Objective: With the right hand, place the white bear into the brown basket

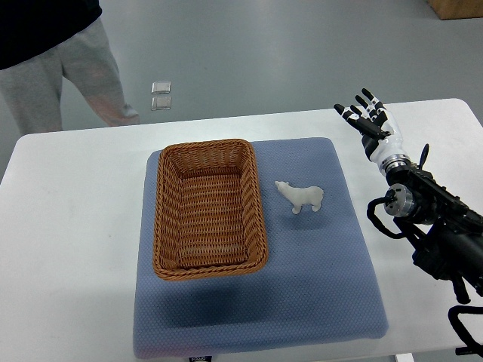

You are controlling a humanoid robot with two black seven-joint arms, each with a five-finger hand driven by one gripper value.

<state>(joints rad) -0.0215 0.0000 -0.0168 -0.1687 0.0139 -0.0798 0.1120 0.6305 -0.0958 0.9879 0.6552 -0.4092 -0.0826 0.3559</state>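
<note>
A small white bear [300, 197] stands on the blue mat [317, 271], just right of the brown wicker basket [169, 226], which holds nothing. My right hand [367, 119] is raised over the table to the upper right of the bear, fingers spread and holding nothing, well apart from the bear. Its black arm [434, 226] comes in from the right edge. The left arm is out of view.
The mat lies on a white table [68, 249]. A person in grey trousers [60, 75] stands beyond the table's far left corner. Two small clear squares [160, 96] lie on the floor behind the table.
</note>
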